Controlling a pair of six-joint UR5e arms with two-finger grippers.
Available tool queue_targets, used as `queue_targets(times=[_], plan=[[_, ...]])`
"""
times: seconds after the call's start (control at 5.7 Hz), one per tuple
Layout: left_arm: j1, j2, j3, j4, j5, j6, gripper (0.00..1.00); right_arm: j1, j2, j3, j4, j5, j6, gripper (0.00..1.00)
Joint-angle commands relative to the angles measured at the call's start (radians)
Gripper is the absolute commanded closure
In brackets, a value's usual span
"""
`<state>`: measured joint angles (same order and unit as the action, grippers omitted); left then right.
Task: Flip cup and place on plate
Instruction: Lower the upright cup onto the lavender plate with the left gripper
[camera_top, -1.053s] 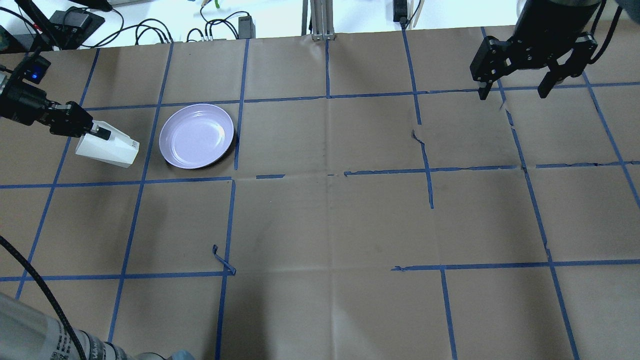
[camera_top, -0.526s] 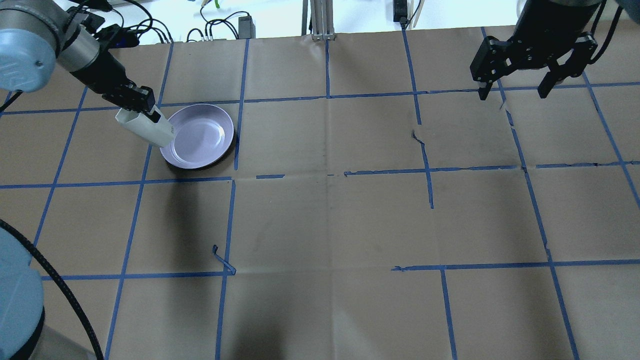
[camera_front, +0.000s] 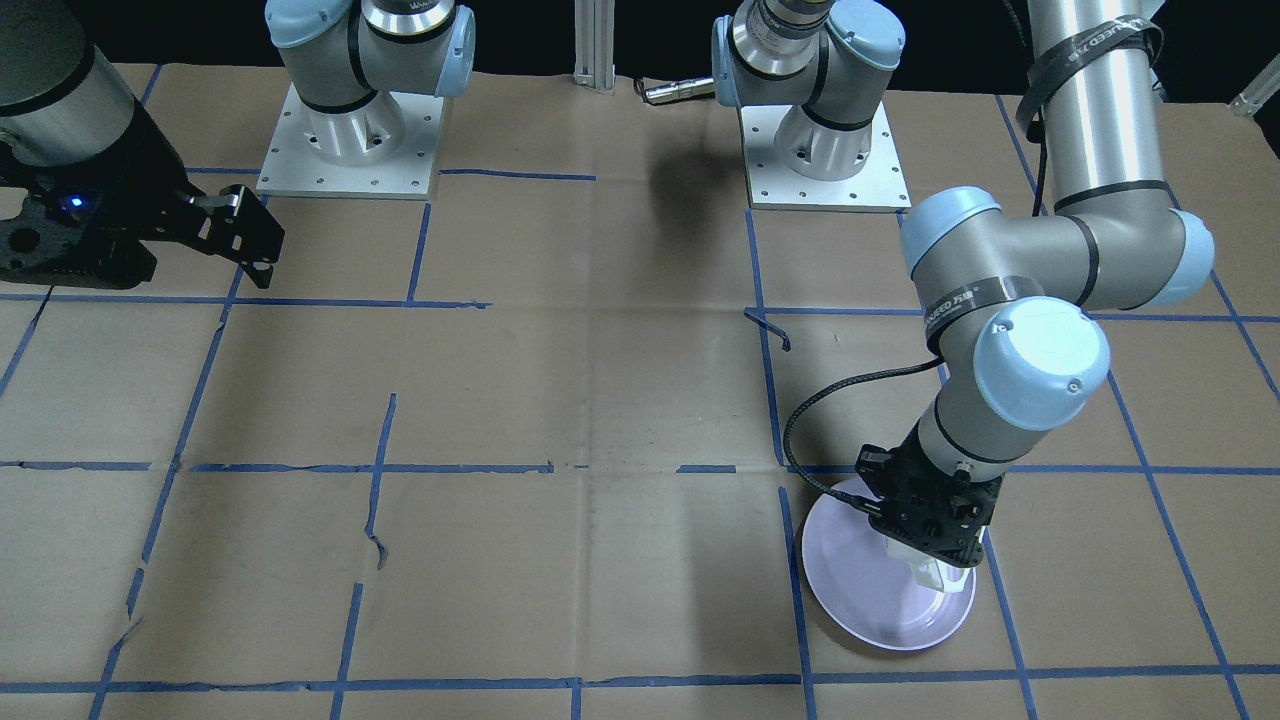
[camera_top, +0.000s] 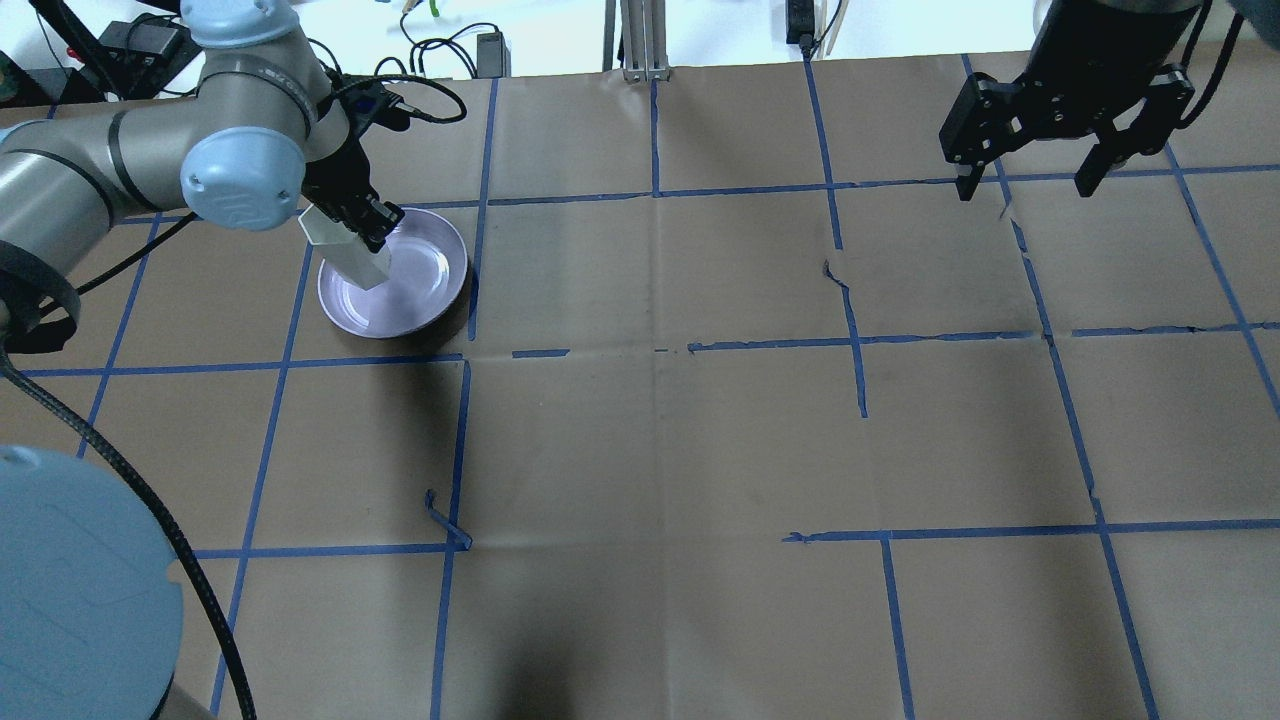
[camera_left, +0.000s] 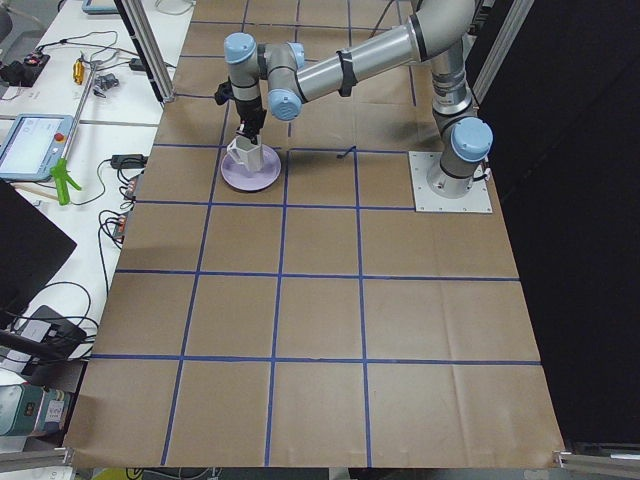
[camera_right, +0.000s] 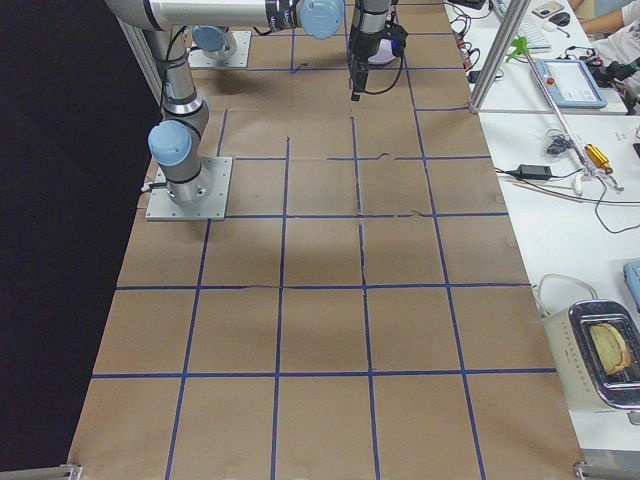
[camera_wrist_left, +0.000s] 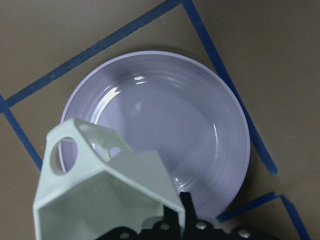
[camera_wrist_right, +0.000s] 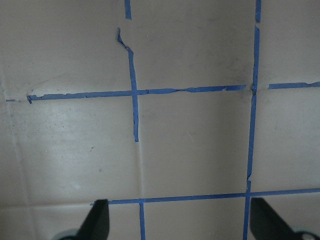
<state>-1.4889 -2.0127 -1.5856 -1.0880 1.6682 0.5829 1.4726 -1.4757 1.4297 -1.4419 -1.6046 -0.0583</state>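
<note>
So, reading the overhead view from the left: the left gripper (camera_top: 368, 228) is clamped on the white faceted mug (camera_top: 352, 262), one finger inside the mouth and one outside on the wall, going by the wrist camera. We'd say the flip part is basically done. The mug hangs mouth-up toward the gripper with its base aimed down at the lavender plate (camera_top: 430, 300). Its long axis isn't quite vertical, though. From above it leans, rim end toward the upper left and base toward the lower right. The loop handle sticks out to the side away from the fingers.

The mug sits over the left part of the plate, partly overhanging the rim. We can't tell from these views whether the base is touching the plate or just above it. What's left, as we see it: straighten it up, set it down flat, and let go.

Way over on the right, the right gripper (camera_top: 1025, 188) hovers above the taped brown paper with its jaws wide apart, holding nothing, well away from everything.
</note>
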Motion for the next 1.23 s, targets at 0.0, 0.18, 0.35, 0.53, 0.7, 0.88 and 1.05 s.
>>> queue_targets(times=[0.0, 0.18, 0.35, 0.53, 0.7, 0.88, 1.05], plan=[[-0.054, -0.033, -0.021, 0.078, 0.022, -0.017, 1.0, 0.0, 0.0, 0.0, 0.0, 0.0, 0.0, 0.0], [-0.059, -0.043, -0.024, 0.082, 0.018, -0.023, 1.0, 0.0, 0.0, 0.0, 0.0, 0.0, 0.0, 0.0], [-0.057, -0.04, -0.024, 0.082, 0.022, -0.022, 0.95, 0.0, 0.0, 0.0, 0.0, 0.0, 0.0, 0.0], [-0.053, -0.041, -0.025, 0.08, 0.027, -0.018, 0.73, 0.0, 0.0, 0.0, 0.0, 0.0, 0.0, 0.0], [-0.05, -0.043, -0.025, 0.071, 0.031, -0.012, 0.03, 0.0, 0.0, 0.0, 0.0, 0.0, 0.0, 0.0], [-0.047, -0.031, -0.022, 0.047, 0.033, -0.017, 0.02, 0.0, 0.0, 0.0, 0.0, 0.0, 0.0, 0.0], [-0.044, -0.005, 0.016, -0.045, 0.03, -0.041, 0.02, 0.0, 0.0, 0.0, 0.0, 0.0, 0.0, 0.0]])
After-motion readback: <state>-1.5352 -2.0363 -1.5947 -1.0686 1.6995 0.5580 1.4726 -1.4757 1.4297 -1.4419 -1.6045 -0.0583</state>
